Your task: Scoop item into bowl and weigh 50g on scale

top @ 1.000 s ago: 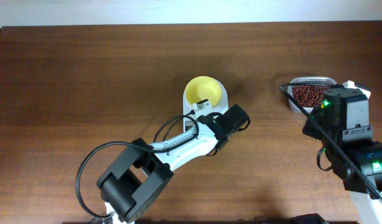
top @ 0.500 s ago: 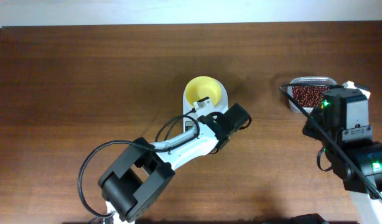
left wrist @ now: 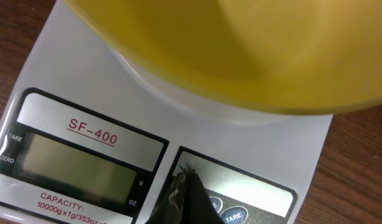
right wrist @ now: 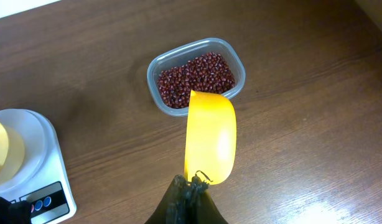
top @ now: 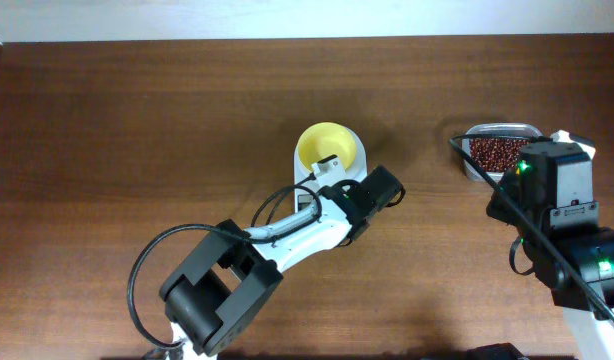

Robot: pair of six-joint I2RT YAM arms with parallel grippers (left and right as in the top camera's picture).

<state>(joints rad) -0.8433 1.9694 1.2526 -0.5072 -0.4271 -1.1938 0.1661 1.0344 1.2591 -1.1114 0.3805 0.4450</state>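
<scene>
Left gripper (left wrist: 188, 190): fingertips clenched together, holding nothing, tip down on the scale (left wrist: 66, 68) front panel, just beside the round buttons (left wrist: 231, 214). Can't confirm actual contact with a button. Display (left wrist: 73, 165) reads blank, so my guess is power-on/tare is the step in hand.

Bowl (left wrist: 241, 50) sits on the scale platform, pale yellow, looks empty. Light plastic, probably slides if bumped, so don't nudge it when dumping.

Right gripper (right wrist: 191, 186): clamped on the handle end of the yellow scoop (right wrist: 209, 137). Scoop is empty and held above the table, on the near side of the clear tub (right wrist: 231, 53).

Beans (right wrist: 194, 78) are all in that tub, far right, well apart from the scale in the centre.

Handling: the beans are small, hard, smooth and loose. They'll roll and bounce, and fingers won't pinch them, so take them by scoop only. Keep the scoop level in transit and pour slowly into the bowl. Each bean is light, so trim the weight with small tips. The handle grip looks fine for a rigid scoop.
</scene>
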